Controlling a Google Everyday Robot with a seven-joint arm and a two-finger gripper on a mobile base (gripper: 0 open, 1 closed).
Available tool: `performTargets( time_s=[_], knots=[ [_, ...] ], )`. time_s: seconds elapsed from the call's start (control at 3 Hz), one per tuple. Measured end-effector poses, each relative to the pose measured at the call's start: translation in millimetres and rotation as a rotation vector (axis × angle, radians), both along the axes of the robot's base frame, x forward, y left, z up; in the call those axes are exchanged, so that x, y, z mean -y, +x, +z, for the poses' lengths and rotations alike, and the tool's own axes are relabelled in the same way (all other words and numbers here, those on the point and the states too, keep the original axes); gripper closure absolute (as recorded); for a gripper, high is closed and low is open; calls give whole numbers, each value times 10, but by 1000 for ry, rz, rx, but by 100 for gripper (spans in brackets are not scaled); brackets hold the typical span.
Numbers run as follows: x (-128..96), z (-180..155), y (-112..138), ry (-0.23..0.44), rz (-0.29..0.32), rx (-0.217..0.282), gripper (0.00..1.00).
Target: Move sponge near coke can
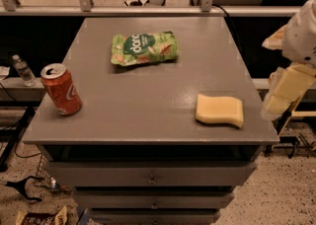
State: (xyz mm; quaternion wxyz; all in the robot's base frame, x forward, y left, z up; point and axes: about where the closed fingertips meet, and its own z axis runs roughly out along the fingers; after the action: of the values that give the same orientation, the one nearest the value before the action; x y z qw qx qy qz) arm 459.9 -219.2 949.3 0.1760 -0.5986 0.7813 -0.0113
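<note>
The pale yellow sponge (219,110) lies flat on the grey table (148,95), near its front right corner. The red-orange coke can (61,90) stands upright near the front left edge, far from the sponge. My gripper (284,91) hangs off the table's right side, just right of the sponge and well above its height, touching nothing. The white arm (302,29) rises above it at the frame's right edge.
A green snack bag (144,48) lies at the table's back middle. A small clear water bottle (22,70) stands on a lower ledge to the left. Drawers sit under the tabletop. A rail runs behind the table.
</note>
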Motion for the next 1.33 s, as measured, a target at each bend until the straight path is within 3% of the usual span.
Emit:
performTargets(
  time_s=[0.33, 1.0, 1.33],
  knots=[
    [-123, -455, 237, 62, 34, -43, 0],
    [-406, -1049, 356, 71, 84, -115, 0],
    [-475, -1156, 345, 66, 99, -132, 18]
  ],
)
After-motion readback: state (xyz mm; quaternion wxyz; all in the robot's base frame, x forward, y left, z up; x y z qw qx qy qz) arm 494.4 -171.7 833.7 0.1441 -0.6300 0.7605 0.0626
